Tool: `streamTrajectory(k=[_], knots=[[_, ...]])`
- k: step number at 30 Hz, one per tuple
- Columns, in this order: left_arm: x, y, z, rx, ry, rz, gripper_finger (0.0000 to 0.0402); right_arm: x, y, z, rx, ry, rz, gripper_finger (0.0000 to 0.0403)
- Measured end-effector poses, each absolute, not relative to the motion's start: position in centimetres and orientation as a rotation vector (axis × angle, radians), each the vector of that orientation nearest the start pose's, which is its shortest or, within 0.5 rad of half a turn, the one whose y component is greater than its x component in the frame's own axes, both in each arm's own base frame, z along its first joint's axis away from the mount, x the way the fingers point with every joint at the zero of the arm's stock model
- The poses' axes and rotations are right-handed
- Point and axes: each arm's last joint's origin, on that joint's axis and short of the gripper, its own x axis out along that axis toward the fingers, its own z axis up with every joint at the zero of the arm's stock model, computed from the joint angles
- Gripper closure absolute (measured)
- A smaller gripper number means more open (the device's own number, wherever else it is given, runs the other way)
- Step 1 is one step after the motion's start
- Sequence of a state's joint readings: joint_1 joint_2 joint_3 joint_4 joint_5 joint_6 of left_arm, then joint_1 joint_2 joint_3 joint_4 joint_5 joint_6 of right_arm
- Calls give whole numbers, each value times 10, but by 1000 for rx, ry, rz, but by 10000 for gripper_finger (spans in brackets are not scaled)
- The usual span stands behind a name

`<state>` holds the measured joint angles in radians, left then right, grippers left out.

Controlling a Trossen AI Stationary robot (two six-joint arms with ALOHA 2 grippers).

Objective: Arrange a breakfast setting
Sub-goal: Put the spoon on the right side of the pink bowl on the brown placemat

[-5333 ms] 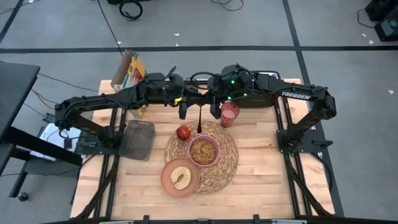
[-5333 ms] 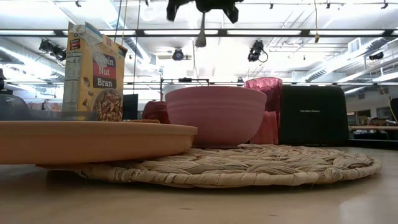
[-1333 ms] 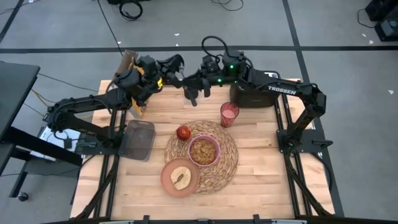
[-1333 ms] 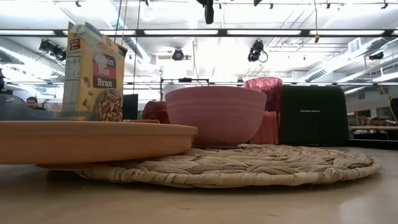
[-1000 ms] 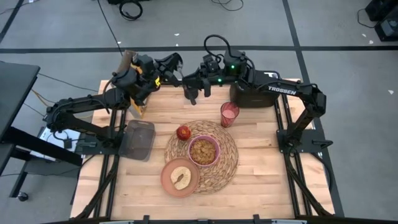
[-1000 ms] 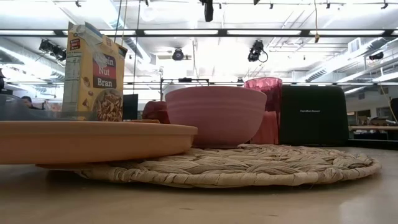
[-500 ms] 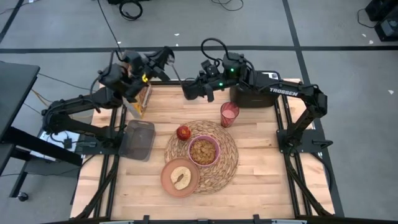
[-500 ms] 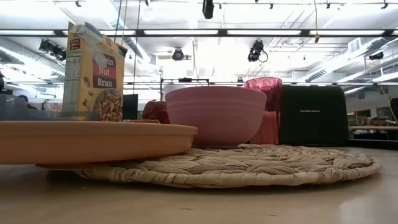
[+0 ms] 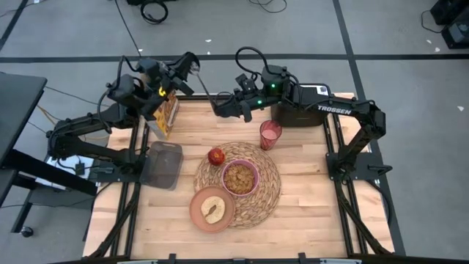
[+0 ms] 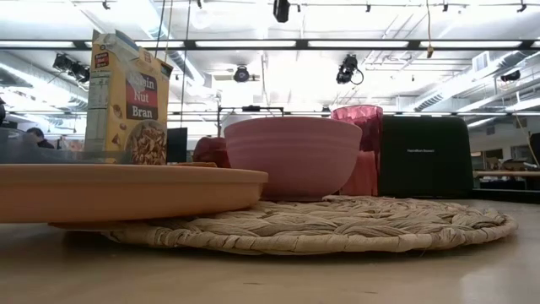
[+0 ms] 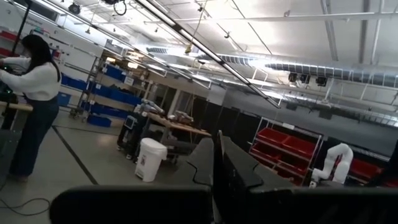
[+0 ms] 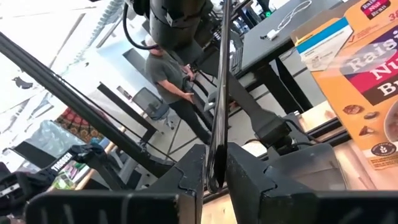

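Both arms raised over the table's far edge, left gripper (image 9: 192, 63) and right gripper (image 9: 218, 107) each clamped on an end of the one metal spoon (image 9: 205, 85); one bowl (image 9: 240, 177), one plate (image 9: 212, 209), one cup (image 9: 270, 134) below.

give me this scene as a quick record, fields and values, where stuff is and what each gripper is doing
metal spoon: in the air over the table's far edge, held by both grippers
left gripper: shut on one end, above the cereal box
right gripper: shut on the other end
placemat: carries the pink bowl of cereal and the apple
plate: overlaps the placemat's edge, toast on it
cup: by the placemat's edge, near the toaster
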<state>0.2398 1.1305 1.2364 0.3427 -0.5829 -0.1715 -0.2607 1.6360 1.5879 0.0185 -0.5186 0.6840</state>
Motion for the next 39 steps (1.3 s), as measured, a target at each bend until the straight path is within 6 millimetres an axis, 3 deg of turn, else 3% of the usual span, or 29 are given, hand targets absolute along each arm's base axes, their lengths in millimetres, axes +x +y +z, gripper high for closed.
streamTrajectory(k=[8,11,20,26,33,36,39], knots=[[217,69,468,-237,-530,762,387,368,-85,413,744,123,247,386],[218,69,468,-235,-518,764,368,368,-84,413,747,123,251,390],[216,67,464,-225,-455,766,232,366,-84,415,743,120,264,395],[193,54,473,-159,-429,730,139,345,-77,430,769,147,236,395],[156,26,480,-136,-369,612,110,296,-38,449,829,256,100,395],[150,17,476,-162,-317,553,110,276,-8,453,897,293,37,395],[151,10,469,-179,-243,504,109,257,30,442,1017,328,-45,395]])
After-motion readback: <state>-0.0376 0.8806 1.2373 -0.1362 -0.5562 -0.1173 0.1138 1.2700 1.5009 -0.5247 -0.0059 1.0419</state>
